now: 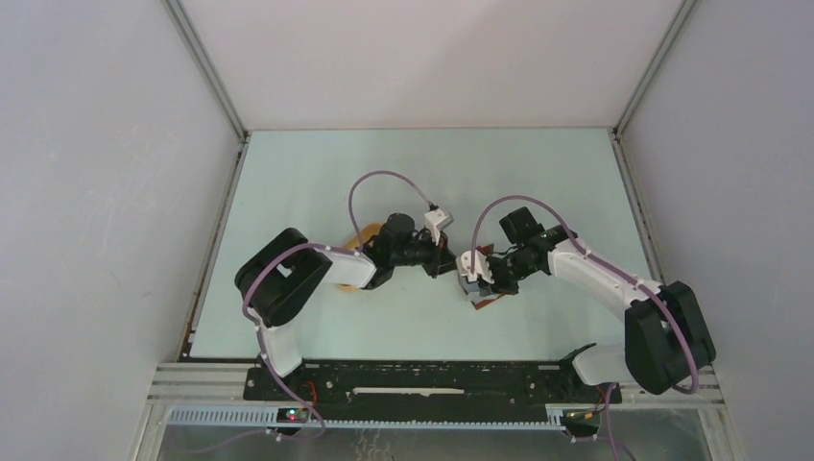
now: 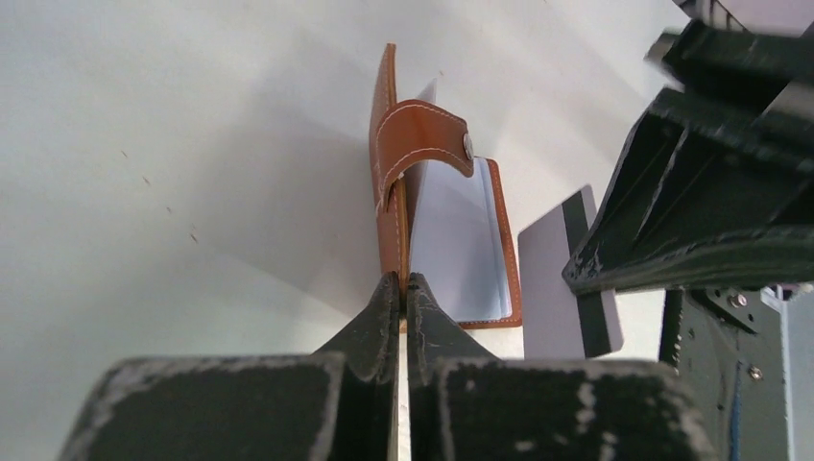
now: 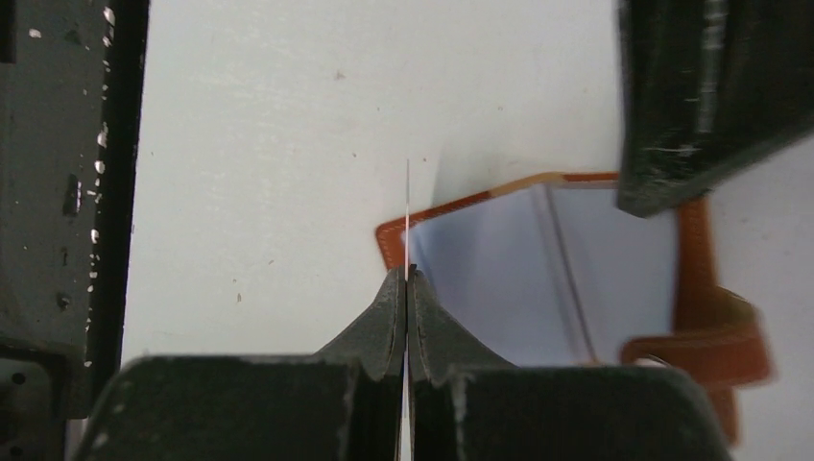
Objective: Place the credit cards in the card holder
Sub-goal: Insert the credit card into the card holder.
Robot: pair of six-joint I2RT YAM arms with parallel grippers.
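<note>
**Both pincers pinched, card beside the open holder**

We see the left pincer [image 2: 403,283] pressed together on the edge of the card holder [image 2: 459,240]. One brown leaf stands upright and the other lies flat on the bench [image 2: 144,144], pale lining up. The snap strap [image 2: 422,134] arches over the upright leaf. The right pincer [image 3: 407,280] pinches a grey credit card [image 2: 549,288] with a dark stripe, at three o'clock of the flat leaf in the left wrist view. From above, the holder sits mid-bench, with an orange tray [image 1: 359,233] toward ten o'clock.
</note>
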